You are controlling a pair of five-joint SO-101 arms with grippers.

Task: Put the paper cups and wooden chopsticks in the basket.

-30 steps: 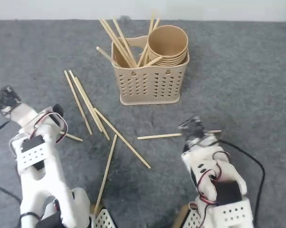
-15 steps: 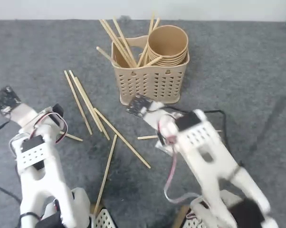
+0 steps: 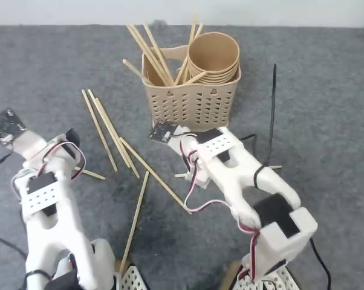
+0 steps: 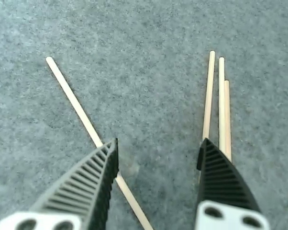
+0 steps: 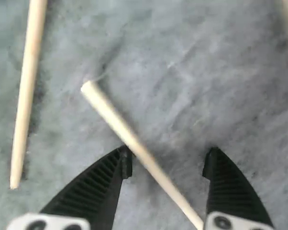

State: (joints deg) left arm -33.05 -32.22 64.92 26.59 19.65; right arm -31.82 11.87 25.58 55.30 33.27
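A chopstick (image 5: 134, 145) is laid flat on the grey carpet (image 3: 327, 90) in front of the basket (image 3: 191, 106), its long axis running across the table from left to right. Its left end is straddled by the right claw (image 5: 169, 154). The jaws are spread wide and nothing is gripped. The stick is passed slantwise between them, close against one finger; contact cannot be told. A second stick (image 5: 27, 91) is seen beside it, apart.

The left claw (image 4: 158, 148) is likewise open and empty, low over the carpet. A single stick (image 4: 77, 108) is passed under one finger, and three parallel sticks (image 4: 219, 96) are pointed away beside the other.

The cups (image 3: 213, 54) are stacked upright in the basket's right half. A bundle (image 3: 152, 54) of chopsticks is leaned in the left half.
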